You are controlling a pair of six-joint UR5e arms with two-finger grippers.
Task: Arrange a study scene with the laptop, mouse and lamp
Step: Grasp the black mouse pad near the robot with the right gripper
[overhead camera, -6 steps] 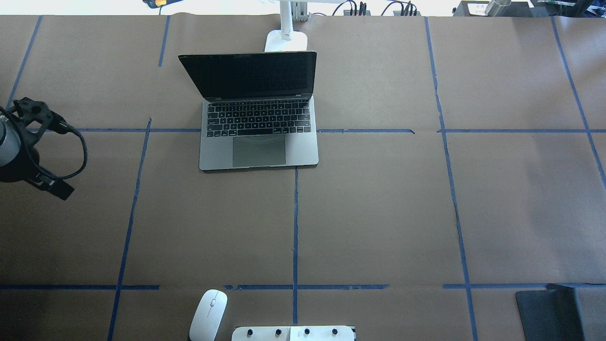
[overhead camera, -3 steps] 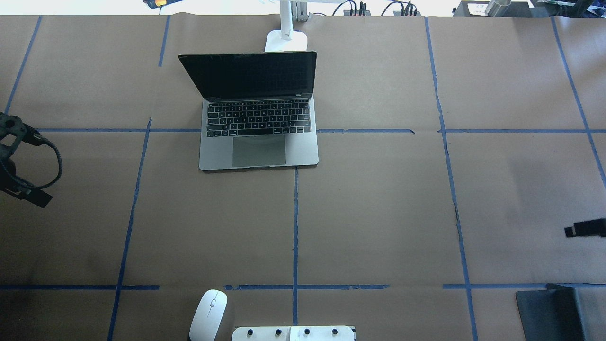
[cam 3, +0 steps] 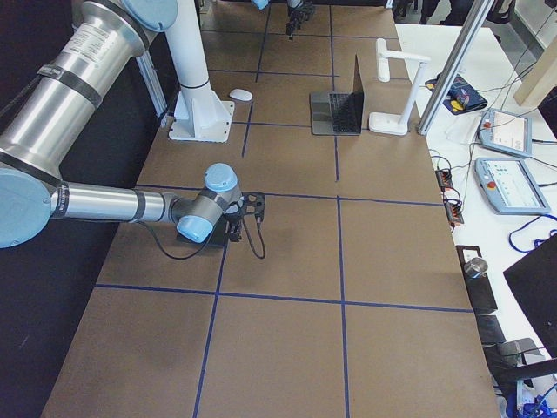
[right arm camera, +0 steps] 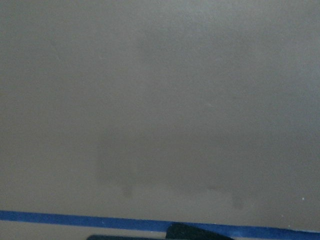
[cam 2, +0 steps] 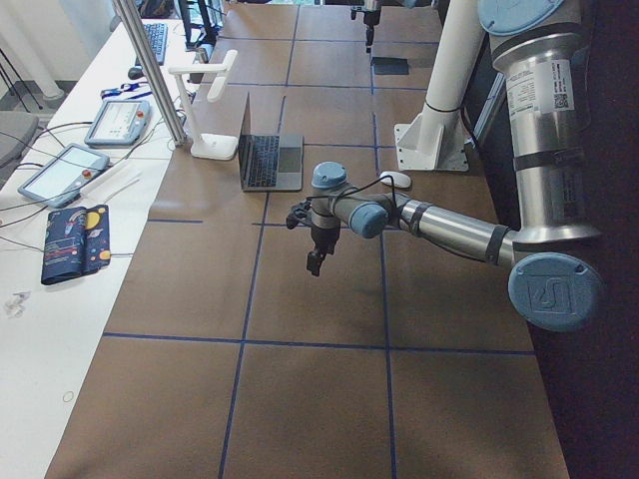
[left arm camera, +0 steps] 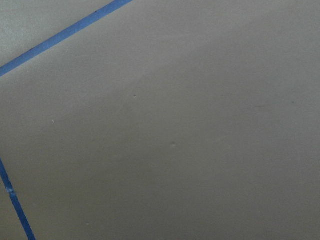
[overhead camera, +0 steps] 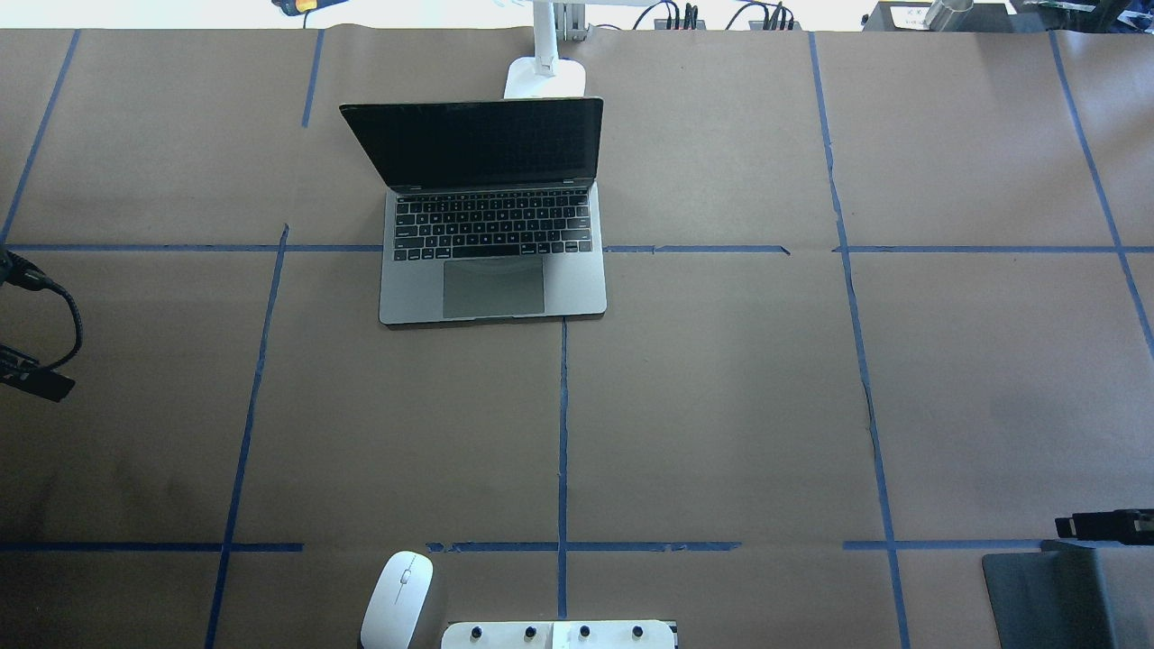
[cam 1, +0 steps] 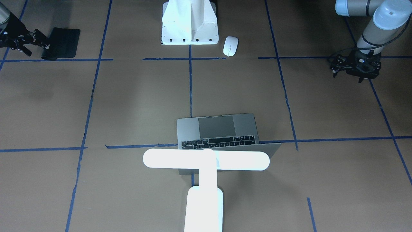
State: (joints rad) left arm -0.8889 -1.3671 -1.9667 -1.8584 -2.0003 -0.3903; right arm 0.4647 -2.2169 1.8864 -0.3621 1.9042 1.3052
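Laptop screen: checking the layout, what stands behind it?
The lamp stands just behind the laptop. In the front-facing view its head covers much of the lid's back.

Blue tape (overhead camera: 563, 433) is gridding the brown table (overhead camera: 721, 406); the grey laptop (overhead camera: 491, 225), white mouse (overhead camera: 397, 599) and white lamp (cam 1: 206, 160) are gleaming.

Brown paper (left arm camera: 190, 140) fills the view, a blue tape line (left arm camera: 65, 35) crossing the upper-left corner, a second tape strip (left arm camera: 15, 205) at lower left.
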